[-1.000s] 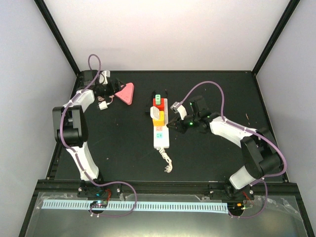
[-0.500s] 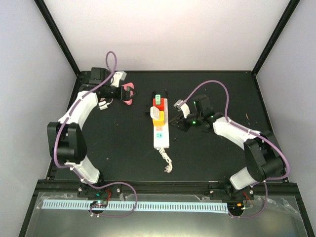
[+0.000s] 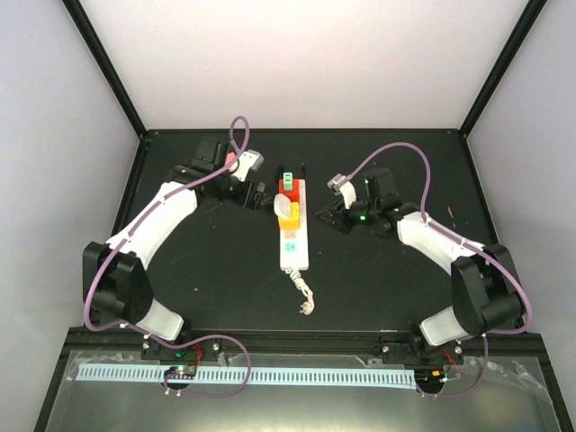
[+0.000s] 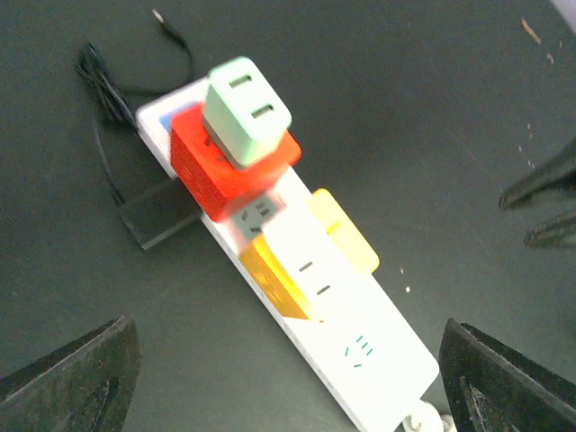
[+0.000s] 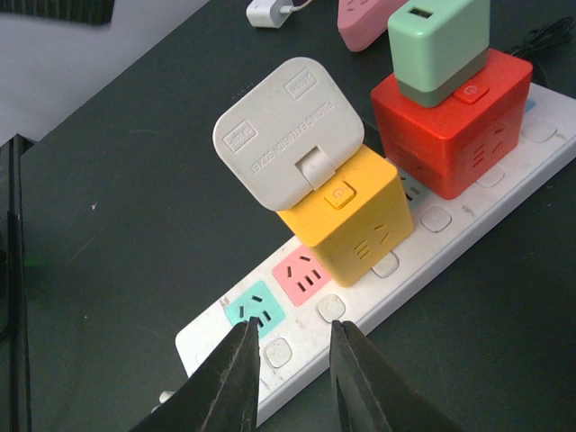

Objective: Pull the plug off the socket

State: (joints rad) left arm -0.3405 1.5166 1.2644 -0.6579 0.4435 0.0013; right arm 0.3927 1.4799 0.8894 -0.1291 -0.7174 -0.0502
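The socket (image 3: 294, 249) is a long white strip lying mid-table, also in the left wrist view (image 4: 382, 351) and the right wrist view (image 5: 432, 236). A red cube adapter (image 5: 459, 126) on it carries a green plug (image 5: 438, 43). A yellow cube adapter (image 5: 355, 225) carries a flat white plug (image 5: 283, 130). My left gripper (image 3: 260, 193) hovers just left of the strip's far half, wide open (image 4: 288, 369) and empty. My right gripper (image 3: 321, 216) is close on the strip's right side. Its fingers (image 5: 292, 335) stand a narrow gap apart beside the yellow adapter, holding nothing.
The strip's coiled white cord (image 3: 304, 293) trails toward the near edge. A thin black cable and a small black block (image 4: 157, 216) lie by the strip's far end. A pink object (image 5: 364, 18) and a small white charger (image 5: 265, 11) sit at the far left.
My left arm swung from the far left corner, by the pink object, across to the strip's left side. The right gripper shifted slightly away from the strip.
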